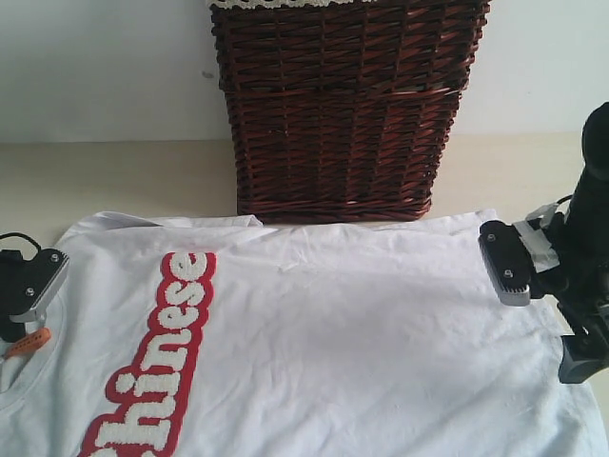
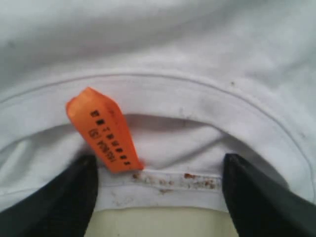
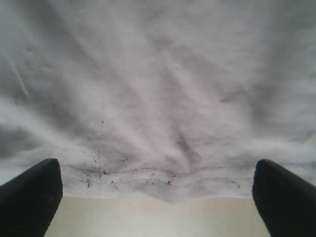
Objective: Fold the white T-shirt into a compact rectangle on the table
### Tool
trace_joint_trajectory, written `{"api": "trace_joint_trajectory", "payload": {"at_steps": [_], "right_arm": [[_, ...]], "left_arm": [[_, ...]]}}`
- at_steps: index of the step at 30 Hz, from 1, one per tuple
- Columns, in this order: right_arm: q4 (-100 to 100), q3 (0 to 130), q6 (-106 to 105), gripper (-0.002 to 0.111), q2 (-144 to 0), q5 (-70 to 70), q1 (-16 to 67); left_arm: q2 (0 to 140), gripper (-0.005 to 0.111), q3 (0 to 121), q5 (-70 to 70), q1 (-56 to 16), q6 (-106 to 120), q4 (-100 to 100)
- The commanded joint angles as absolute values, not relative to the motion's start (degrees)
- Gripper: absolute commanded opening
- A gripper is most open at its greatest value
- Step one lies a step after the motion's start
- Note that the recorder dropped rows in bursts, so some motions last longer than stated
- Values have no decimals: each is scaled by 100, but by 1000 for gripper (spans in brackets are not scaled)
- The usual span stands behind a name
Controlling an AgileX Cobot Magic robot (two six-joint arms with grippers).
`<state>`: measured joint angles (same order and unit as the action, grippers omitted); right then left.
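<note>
The white T-shirt (image 1: 324, 333) lies spread flat on the table (image 1: 114, 181), its red-outlined fuzzy letters (image 1: 162, 362) running along its left part. My left gripper (image 1: 27, 297) is at the shirt's neck, beside the orange tag (image 1: 27, 341). In the left wrist view it is open (image 2: 160, 197), its dark fingers (image 2: 59, 202) standing either side of the ribbed neck edge (image 2: 168, 185) and the tag (image 2: 103, 131). My right gripper (image 1: 542, 309) is at the shirt's right edge. It is open (image 3: 158, 197), its fingers (image 3: 29, 197) wide apart astride the stitched hem (image 3: 163, 177), gripping nothing.
A tall dark-brown wicker basket (image 1: 343, 105) stands at the back, touching the shirt's far edge. A white wall rises behind it. Bare table (image 3: 158, 219) shows just beyond the hem, and a strip of bare table (image 2: 158, 224) below the neck edge.
</note>
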<state>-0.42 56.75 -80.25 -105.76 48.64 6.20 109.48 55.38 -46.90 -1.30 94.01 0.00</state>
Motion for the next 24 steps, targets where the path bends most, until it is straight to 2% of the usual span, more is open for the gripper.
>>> {"api": "trace_joint_trajectory", "payload": {"at_steps": [1, 24], "right_arm": [[-281, 5706, -8072, 102, -10615, 4824, 601], [-370, 5706, -7930, 102, -10932, 4607, 601]], "left_arm": [[11223, 70, 5456, -4384, -118, 9432, -62], [11223, 70, 5456, -4384, -118, 9432, -62]]}}
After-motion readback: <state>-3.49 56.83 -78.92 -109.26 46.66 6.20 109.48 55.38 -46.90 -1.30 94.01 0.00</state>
